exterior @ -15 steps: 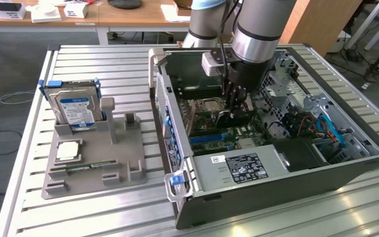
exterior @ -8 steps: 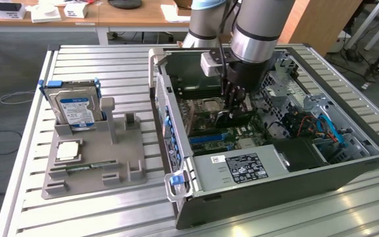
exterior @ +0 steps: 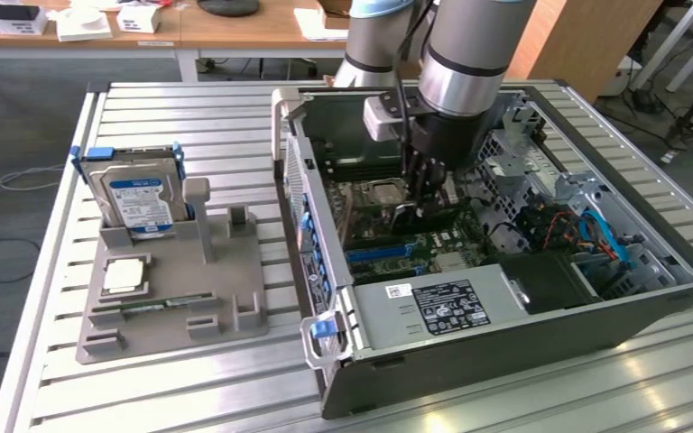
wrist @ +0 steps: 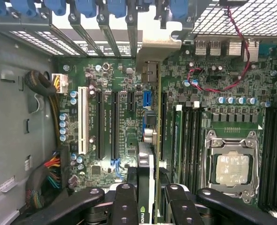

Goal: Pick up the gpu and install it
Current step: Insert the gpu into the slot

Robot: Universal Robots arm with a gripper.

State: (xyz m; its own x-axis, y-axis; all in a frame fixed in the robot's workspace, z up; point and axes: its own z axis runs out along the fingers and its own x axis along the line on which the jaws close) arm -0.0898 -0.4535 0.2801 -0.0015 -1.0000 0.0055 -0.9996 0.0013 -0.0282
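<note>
end effector [wrist: 150,199] grips the gpu [wrist: 144,161] edge-on between its half-closed fingers [wrist: 124,201], over the motherboard [wrist: 105,84].

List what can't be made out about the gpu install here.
1. Wrist view: the gpu, edge-on between the fingers of the gripper, hides the slot under it; whether it is seated cannot be told.
2. Exterior view: the arm and gripper block where the gpu meets the motherboard.
3. Exterior view: the print on the hard drive label is too small to read.
</note>
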